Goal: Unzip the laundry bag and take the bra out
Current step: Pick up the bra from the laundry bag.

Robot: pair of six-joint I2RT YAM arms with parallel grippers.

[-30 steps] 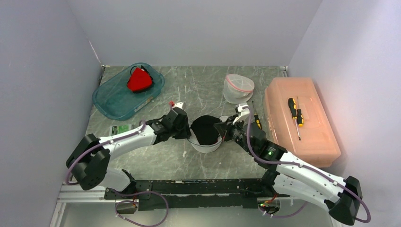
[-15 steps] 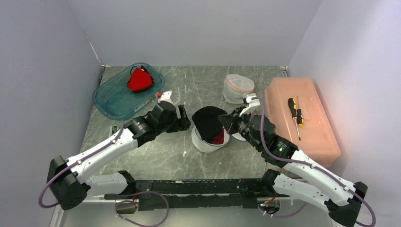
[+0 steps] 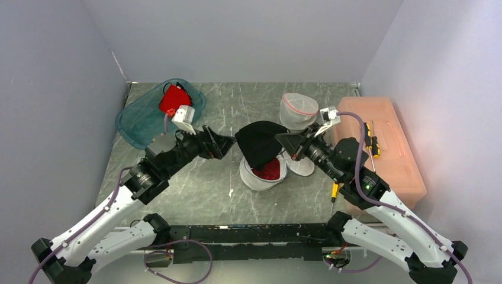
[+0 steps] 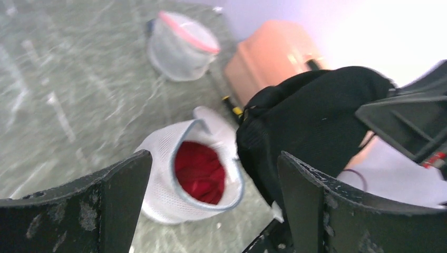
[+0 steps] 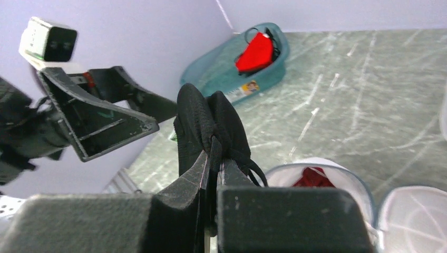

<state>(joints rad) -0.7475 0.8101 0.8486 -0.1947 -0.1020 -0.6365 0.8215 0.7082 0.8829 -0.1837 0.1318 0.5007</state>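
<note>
Right hand (image 5: 213, 156): fingers pinched tight on a fold of the black bra (image 3: 258, 142), straps bunched at the pinch. The bra hangs in the air above the mouth of the laundry bag (image 4: 155, 184). Its lower end droops toward the rim, and contact with the rim cannot be judged from any view.

Left hand (image 3: 224, 148): fingers spread wide, holding nothing, just left of the bra and off the desk (image 3: 248, 106).

Judgement: the bag lies unzipped and the bra is out or nearly out, so the step in hand is carrying it clear. To do that well:
- Hold the pinch firm.
- Raise until the drooping end is well above the rim before any sideways travel, since a trailing strap may catch the mesh or zipper and drag the bag along.
- The free left hand can be brought down to press the bag's edge if it starts to lift.
- Set the bra on bare desk, apart from the bag.

Containers:
- Laundry bag: white mesh, open and slumped on the desk, with a red garment (image 4: 199, 171) inside.
- Second mesh bag (image 3: 298, 111): pink trim, toward the back; contents not discernible.
- Teal tray (image 3: 133, 121): back left, holding a red item (image 3: 173, 99).
- Salmon box (image 3: 391, 165): far right, lid shut, with a screwdriver (image 3: 369, 135) lying on top.
</note>
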